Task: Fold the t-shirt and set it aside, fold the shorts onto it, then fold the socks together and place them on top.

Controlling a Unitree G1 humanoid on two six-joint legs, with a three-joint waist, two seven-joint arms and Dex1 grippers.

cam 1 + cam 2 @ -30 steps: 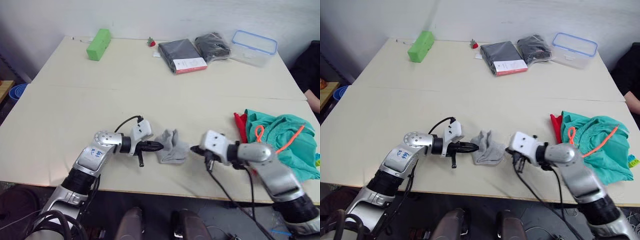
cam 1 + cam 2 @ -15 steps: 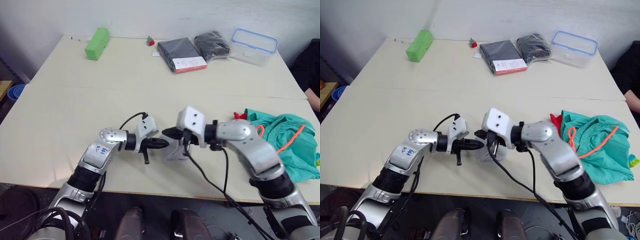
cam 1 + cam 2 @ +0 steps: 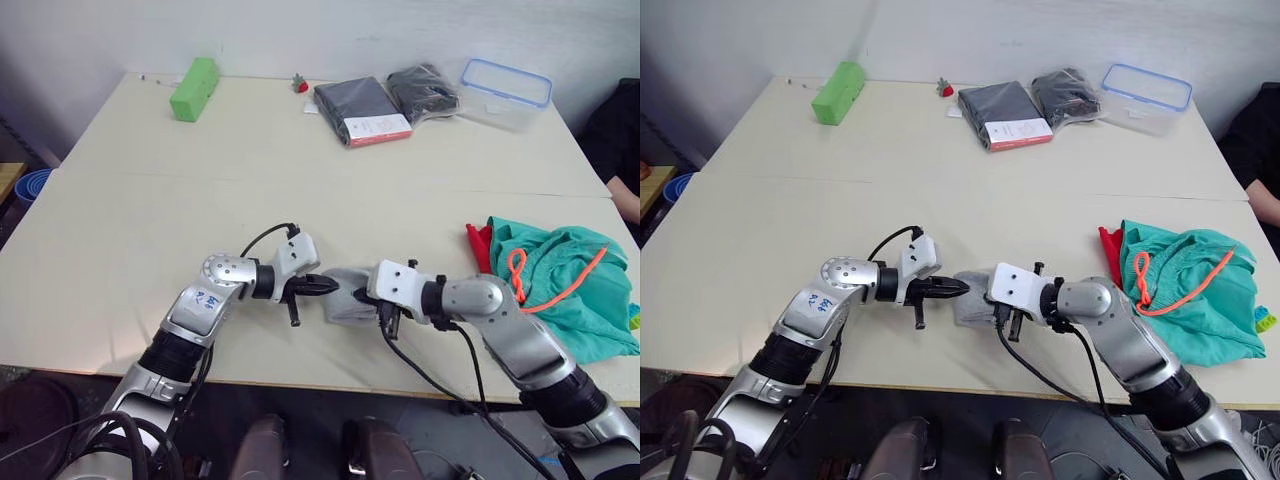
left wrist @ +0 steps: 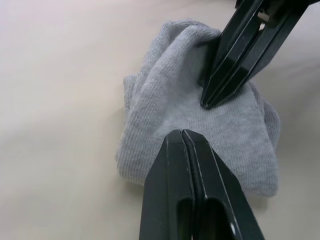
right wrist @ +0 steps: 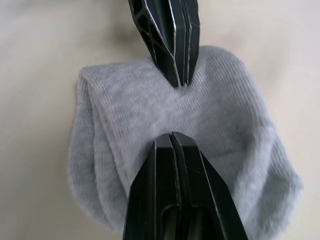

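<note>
The grey socks (image 3: pixel 345 308) lie as one folded bundle near the table's front edge, between my two grippers. My left gripper (image 3: pixel 322 286) is shut, its tip resting on the bundle's left side (image 4: pixel 184 132). My right gripper (image 3: pixel 360 294) is shut too, and its tip presses on the socks from the right (image 5: pixel 171 135). The two tips face each other a short way apart on the cloth. The teal shorts (image 3: pixel 560 290) with an orange drawstring (image 3: pixel 520 270) lie crumpled at the right edge. A bit of the red t-shirt (image 3: pixel 478 240) shows from under them.
At the back of the cream table (image 3: pixel 300 180) stand a lime-green block (image 3: pixel 195 87), a small red item (image 3: pixel 302 84), two dark packaged garments (image 3: pixel 365 110) and a clear container with a blue rim (image 3: pixel 505 92). A table seam runs across the middle.
My right arm rose and swung left over the socks, then came down with its tip on them. The socks now lie in a flatter, more compact bundle. My left gripper shifted slightly right.
</note>
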